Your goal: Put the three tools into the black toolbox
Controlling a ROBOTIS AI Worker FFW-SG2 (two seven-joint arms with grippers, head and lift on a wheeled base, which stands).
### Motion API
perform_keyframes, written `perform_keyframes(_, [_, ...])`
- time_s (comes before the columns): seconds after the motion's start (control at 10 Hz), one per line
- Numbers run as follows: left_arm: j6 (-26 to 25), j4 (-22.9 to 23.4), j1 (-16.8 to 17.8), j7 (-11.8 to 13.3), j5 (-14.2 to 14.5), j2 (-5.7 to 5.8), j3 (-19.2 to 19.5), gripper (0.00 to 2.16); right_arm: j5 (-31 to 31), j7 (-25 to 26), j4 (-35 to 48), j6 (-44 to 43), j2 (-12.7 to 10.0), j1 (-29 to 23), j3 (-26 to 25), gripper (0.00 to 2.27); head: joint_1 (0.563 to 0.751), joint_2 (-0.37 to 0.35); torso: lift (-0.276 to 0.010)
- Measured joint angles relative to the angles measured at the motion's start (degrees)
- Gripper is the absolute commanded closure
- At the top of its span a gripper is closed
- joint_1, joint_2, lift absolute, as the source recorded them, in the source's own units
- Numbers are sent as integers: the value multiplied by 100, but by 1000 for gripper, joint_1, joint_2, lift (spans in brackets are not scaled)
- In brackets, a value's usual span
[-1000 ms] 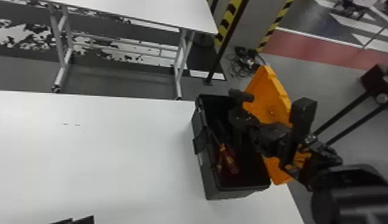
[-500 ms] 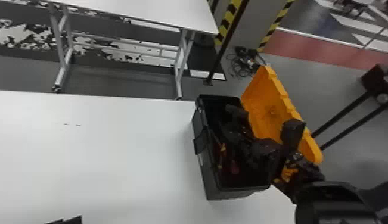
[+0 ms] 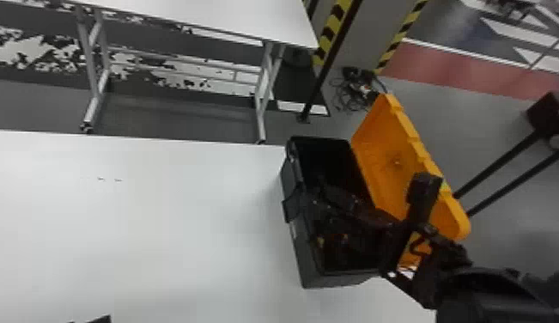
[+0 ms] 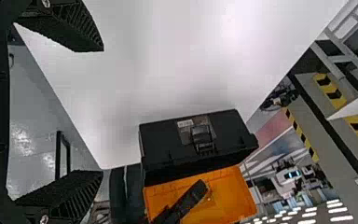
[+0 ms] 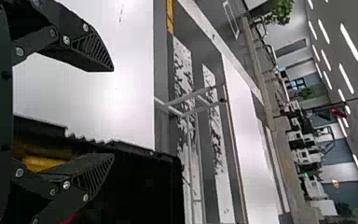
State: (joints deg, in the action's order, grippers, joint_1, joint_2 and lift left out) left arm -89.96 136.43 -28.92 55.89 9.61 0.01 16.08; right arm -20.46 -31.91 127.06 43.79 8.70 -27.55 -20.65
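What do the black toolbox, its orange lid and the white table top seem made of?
Toolbox: probably hard plastic, matte, judging by its dull walls and moulded-looking latch.
Lid: likely plastic too, smooth, with a stepped, moulded-looking edge.
Table top: smooth, softly glossy, with blurred glare; laminate or painted board, I cannot tell which.

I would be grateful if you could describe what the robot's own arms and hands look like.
The left hand and right hand are black, each with two tapering fingers, ribbed on their inner faces, and silvery screw heads. The right arm is black too, with a bulky, rounded section.
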Motion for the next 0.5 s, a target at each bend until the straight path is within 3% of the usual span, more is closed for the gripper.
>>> perform_keyframes(0.1, [10, -27, -78, -582, -6, -1, -130, 70, -174, -2, 272, 295, -85, -170, 168, 60, 695, -217, -51])
perform_keyframes(0.2, [331, -104, -172, -1147, -38, -1, -294, 76, -245, -3, 431, 437, -233, -299, 368, 60, 695, -144, -51])
perform_keyframes(0.3, [1372, -191, -314, -1745, -101, -1, -491, 80, -262, 6, 578, 536, -405, -440, 657, 60, 695, -95, -51])
perform_keyframes(0.5, [3550, -323, -453, -2516, -262, 17, -687, 80, -131, 134, 801, 788, -612, -611, 1152, 73, 695, 67, -51])
